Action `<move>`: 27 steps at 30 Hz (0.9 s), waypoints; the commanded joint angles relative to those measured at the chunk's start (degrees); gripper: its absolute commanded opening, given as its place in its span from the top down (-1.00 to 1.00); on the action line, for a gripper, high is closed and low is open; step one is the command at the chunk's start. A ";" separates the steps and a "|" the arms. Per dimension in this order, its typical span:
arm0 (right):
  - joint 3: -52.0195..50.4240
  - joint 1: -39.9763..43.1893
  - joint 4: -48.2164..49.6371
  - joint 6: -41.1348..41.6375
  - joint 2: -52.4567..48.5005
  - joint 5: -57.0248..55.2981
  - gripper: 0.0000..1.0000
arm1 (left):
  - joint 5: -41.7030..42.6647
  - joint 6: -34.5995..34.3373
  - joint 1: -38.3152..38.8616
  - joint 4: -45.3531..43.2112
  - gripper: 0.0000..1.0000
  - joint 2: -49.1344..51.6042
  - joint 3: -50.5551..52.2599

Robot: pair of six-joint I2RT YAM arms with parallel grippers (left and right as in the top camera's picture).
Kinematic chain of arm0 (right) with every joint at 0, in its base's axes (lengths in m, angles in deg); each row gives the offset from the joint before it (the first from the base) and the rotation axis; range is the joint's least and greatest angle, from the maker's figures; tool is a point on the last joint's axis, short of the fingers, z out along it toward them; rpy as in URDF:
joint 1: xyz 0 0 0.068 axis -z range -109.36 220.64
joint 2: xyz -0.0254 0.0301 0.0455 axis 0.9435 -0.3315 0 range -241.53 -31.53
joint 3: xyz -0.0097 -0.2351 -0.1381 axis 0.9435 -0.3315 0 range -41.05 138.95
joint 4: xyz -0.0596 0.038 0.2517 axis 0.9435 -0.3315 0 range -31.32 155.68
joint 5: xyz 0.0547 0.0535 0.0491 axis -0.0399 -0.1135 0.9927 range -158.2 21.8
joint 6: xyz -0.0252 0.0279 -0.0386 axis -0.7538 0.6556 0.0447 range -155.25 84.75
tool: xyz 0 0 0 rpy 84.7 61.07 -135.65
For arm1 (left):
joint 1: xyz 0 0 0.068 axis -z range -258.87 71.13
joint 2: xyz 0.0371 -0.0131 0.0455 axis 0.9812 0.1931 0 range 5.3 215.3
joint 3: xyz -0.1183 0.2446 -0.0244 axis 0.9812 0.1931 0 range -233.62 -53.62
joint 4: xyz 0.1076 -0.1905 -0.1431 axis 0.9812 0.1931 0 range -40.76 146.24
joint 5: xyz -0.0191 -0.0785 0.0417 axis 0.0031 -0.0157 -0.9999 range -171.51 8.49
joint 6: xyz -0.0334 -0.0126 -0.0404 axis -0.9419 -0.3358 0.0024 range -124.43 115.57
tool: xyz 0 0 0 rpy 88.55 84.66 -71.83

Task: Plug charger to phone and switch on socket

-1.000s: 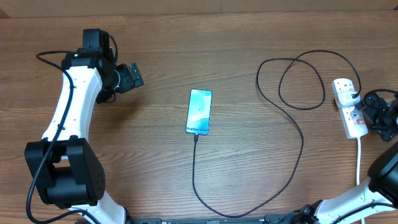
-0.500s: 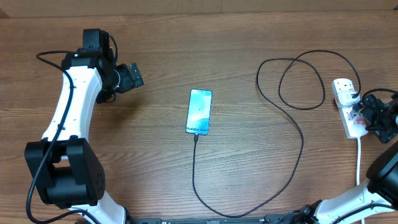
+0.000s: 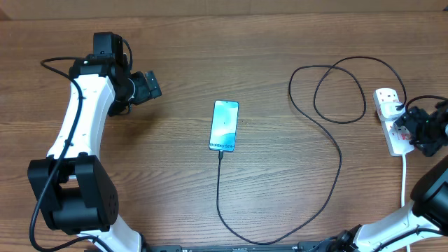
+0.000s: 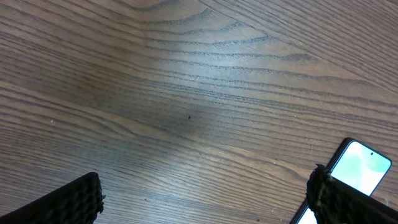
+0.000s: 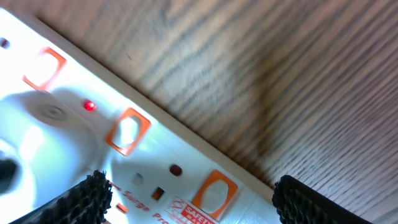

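Observation:
The phone [image 3: 224,125] lies screen up at the table's middle, and the charger cable [image 3: 329,175] has its plug tip at the phone's near end [image 3: 220,153]. The cable loops right to the white socket [image 3: 384,95] at the right edge. My right gripper [image 3: 418,130] is open and hovers just over the socket's near half. In the right wrist view the socket [image 5: 161,180] shows orange switches and a small red lamp [image 5: 90,106] lit, between my open fingers [image 5: 211,202]. My left gripper [image 3: 148,85] is open and empty, far left of the phone [image 4: 362,164].
The socket's white cord [image 3: 404,180] runs toward the near edge at the right. The black cable's loops [image 3: 339,91] lie left of the socket. The left gripper's fingers [image 4: 205,205] hang over bare wood.
My right gripper has moved only slightly left, at the socket's near half. The left arm, phone and cable have not moved.

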 commanded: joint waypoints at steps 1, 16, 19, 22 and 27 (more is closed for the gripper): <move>2.34 1.42 0.52 -0.24 3.56 -0.92 -0.69 | -0.83 1.27 0.28 -0.07 -1.00 -0.04 -0.44; -2.49 2.78 7.85 -0.22 3.17 -0.15 -0.81 | -0.85 1.27 0.26 -0.07 -1.00 -0.04 -0.44; -3.67 2.78 9.60 -0.24 3.17 0.68 -0.86 | -0.85 1.27 0.26 -0.07 -0.99 -0.04 -0.44; -4.76 2.75 10.88 -0.24 3.17 3.56 -0.86 | -0.85 1.27 0.26 -0.07 -0.99 -0.04 -0.44; -6.10 2.78 11.82 -0.26 3.17 3.13 -0.89 | -0.83 1.27 0.26 -0.07 -1.00 -0.04 -0.44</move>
